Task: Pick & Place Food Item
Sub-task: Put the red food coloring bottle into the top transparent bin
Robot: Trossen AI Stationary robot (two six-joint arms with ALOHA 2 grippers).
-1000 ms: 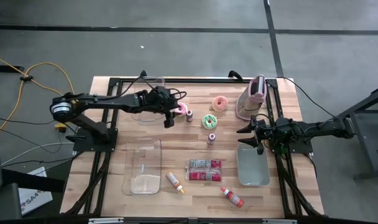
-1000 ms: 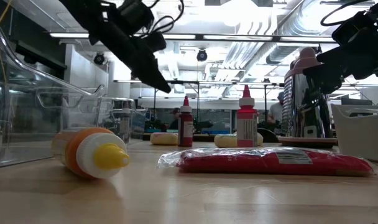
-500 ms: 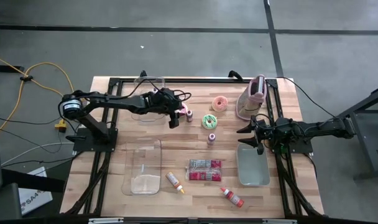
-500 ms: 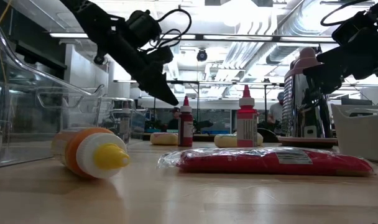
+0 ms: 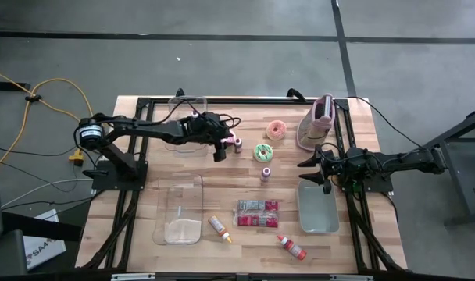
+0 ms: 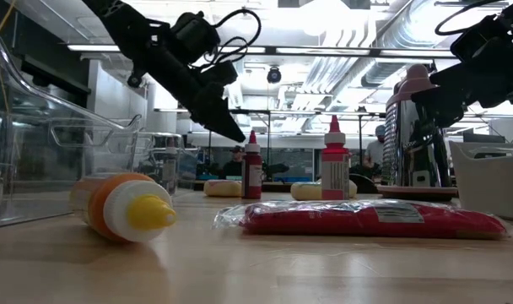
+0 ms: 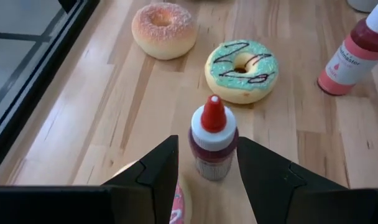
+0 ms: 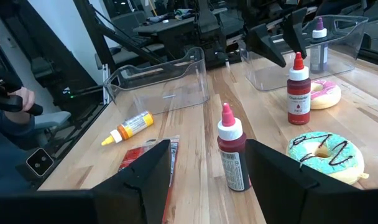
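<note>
The wooden surface (image 5: 245,176) fills the middle of the high view, with 2 clear bins on its left half: an upper bin (image 5: 187,117) and a lower bin (image 5: 181,207). A grey tray (image 5: 317,209) lies at the right.

The left gripper (image 5: 219,148) is held just left of centre, its jaws partly open and empty. In the left wrist view a small red-capped bottle (image 7: 213,140) stands upright between the fingers, and a pink-iced donut (image 7: 176,205) is partly hidden under them.

The green-iced donut (image 5: 263,151) and the sugared donut (image 5: 276,129) lie just right of it.

The right gripper (image 5: 309,162) waits at centre right, open and empty, above the tray.

The step is judged to be an approach. The intended item should be settled first; the jaws should be centred on it and lowered straight, so the bottle is not toppled.
</note>
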